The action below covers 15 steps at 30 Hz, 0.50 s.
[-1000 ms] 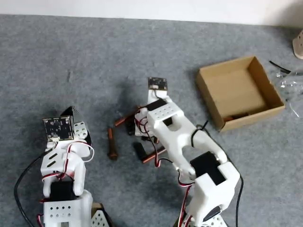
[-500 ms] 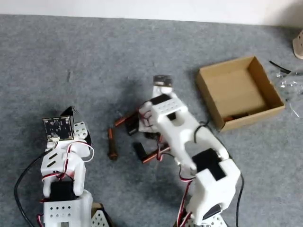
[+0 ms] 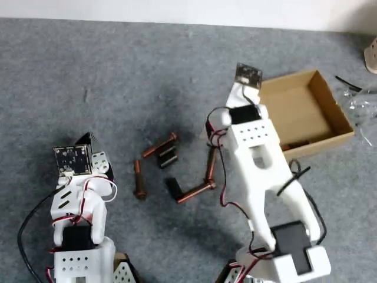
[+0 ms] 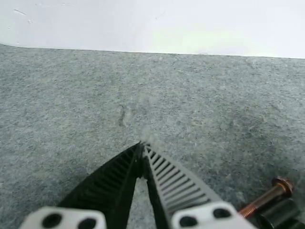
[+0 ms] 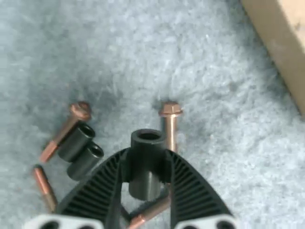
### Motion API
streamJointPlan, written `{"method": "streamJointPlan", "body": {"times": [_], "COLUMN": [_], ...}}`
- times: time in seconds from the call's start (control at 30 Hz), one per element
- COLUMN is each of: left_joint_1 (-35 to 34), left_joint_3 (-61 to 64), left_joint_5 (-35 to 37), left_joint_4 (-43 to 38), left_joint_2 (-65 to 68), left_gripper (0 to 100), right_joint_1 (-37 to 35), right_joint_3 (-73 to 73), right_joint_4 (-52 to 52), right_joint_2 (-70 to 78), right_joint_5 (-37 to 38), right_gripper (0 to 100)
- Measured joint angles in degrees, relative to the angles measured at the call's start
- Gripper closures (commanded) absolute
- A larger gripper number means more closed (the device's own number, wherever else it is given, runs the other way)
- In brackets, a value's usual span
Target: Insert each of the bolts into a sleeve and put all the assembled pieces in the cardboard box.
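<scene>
Left arm [image 3: 76, 200] is sitting at the left of the table [image 3: 118, 71]. The left pincer [image 4: 142, 149] is pressing closed on nothing, tips meeting over bare grey surface.

Next over, the first bolt [image 3: 138, 178] is lying alone, pointing roughly away from the arms.

The second bolt [image 3: 159, 145] is lying diagonally, just beside the two loose sleeves [image 3: 166, 158], which are lying side by side.

Nearer the arms, the third bolt [image 3: 197, 190] is lying with one end at the lone sleeve [image 3: 172, 187]; I can't tell whether it is going into the bore.

The fourth bolt [image 3: 210, 162] is lying just beside the right arm [image 3: 259, 159].

The right pincer [image 5: 147, 160] is gripping the held sleeve [image 5: 147, 143], bore facing the wrist camera, hovering over the fourth bolt.

Far right, the cardboard box [image 3: 318, 144] is sitting open, with a dark piece [image 3: 293, 145] showing a copper end lying against its near wall.
</scene>
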Motion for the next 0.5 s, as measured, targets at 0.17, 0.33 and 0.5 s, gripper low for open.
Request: {"method": "streamJointPlan", "body": {"times": [0.17, 0.33, 0.5], "left_joint_1": [0.0, 0.0, 0.0], "left_joint_3": [0.0, 0.0, 0.0], "left_joint_5": [0.0, 0.0, 0.0], "left_joint_4": [0.0, 0.0, 0.0], "left_joint_2": [0.0, 0.0, 0.0], "left_gripper": [98, 98, 98], "right_joint_1": [0.4, 0.4, 4.0], "right_joint_3": [6.8, 21.4, 38.3], "right_joint_4": [-2.7, -13.8, -27.1], "right_joint_2": [-7.5, -18.7, -32.2], "right_joint_5": [6.8, 11.5, 12.9], "right_gripper": [99.4, 99.4, 99.4]}}
